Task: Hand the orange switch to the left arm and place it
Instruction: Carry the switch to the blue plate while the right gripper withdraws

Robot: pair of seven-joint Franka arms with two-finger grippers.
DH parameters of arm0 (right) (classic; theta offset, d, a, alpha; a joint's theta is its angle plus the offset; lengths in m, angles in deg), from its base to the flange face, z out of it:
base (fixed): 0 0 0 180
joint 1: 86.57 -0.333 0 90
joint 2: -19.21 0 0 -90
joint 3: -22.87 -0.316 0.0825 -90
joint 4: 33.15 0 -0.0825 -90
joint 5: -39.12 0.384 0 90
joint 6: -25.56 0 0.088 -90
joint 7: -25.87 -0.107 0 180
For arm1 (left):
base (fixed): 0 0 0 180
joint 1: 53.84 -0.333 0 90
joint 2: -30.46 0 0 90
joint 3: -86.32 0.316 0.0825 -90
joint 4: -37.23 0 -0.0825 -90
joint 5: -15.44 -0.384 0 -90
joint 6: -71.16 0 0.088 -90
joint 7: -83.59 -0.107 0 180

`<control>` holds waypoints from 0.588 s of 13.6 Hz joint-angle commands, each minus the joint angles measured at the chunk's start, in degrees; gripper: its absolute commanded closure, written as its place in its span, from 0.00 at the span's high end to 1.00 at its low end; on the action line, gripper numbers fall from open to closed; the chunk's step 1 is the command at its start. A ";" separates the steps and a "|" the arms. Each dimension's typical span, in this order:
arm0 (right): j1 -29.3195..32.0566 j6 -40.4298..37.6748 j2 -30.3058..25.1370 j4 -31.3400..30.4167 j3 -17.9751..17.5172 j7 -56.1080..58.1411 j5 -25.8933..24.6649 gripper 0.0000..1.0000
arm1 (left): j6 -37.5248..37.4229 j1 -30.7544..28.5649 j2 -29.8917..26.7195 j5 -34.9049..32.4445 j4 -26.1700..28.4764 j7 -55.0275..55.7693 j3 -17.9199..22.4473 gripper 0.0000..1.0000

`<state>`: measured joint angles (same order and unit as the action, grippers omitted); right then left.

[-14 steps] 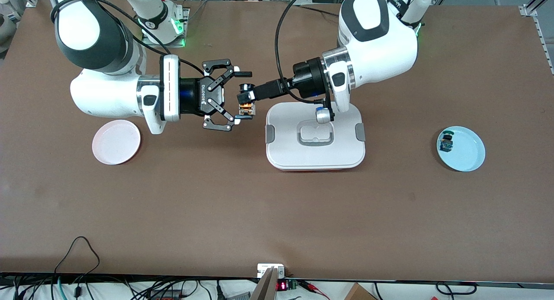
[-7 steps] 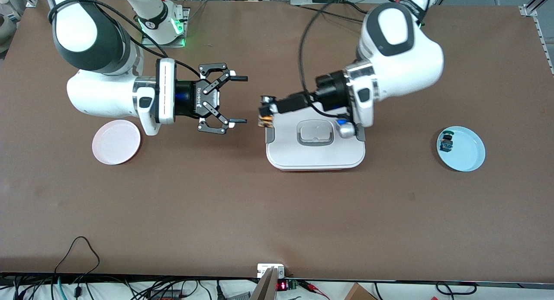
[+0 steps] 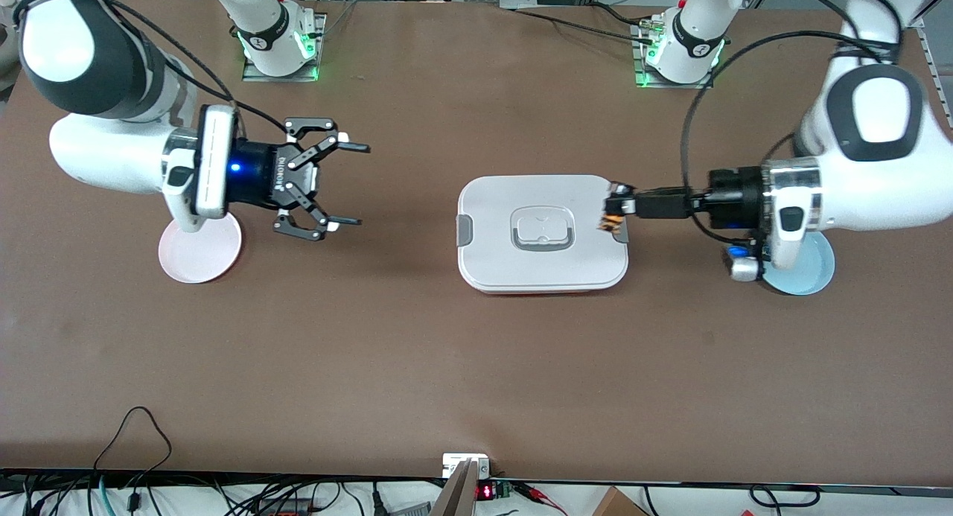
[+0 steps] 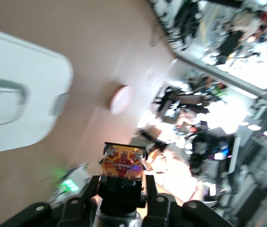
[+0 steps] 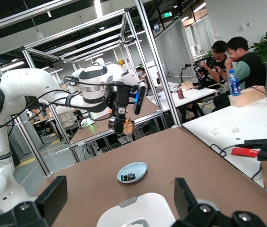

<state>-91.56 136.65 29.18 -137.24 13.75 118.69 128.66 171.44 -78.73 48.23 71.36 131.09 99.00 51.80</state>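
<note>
Box as the landmark: the white lidded container sits at the middle of the brown table, its grey side clips facing the two ends and its grey-rimmed handle recess in the lid.

The left gripper hangs in the air over the box's edge toward the left arm's end of the table, its narrow black fingers clenched on the orange switch — the tan-orange body shows at the tip in the front view. In the left wrist view the switch sits clamped between the fingers, with the box lid and the pink plate in the blurred background.

The right gripper hangs over bare table between the pink plate and the box, well apart from the box, its multi-link fingers spread wide and holding nothing. Both fingers frame the right wrist view, which looks across the box to the left gripper with the switch at its tip.

A light blue plate lies toward the left arm's end of the table from the box, partly covered by the left arm in the front view — the right wrist view shows this plate with a small dark item on it.
</note>
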 commanded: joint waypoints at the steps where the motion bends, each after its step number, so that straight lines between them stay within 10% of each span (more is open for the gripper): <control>1: 4.18 -4.63 -2.51 -4.01 -0.36 -2.19 -0.59 1.00 | -9.18 -4.09 -1.77 -15.59 -0.78 -1.00 -0.89 0.00; 8: 9.56 -13.88 -2.51 -2.97 2.27 -18.25 -12.71 1.00 | -14.94 -12.88 -5.46 -53.24 6.23 -19.79 -0.89 0.00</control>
<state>-82.30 123.87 28.30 -139.79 15.95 106.20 118.76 155.39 -87.72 45.31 23.76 132.77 84.65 51.62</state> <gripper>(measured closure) 0.000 0.573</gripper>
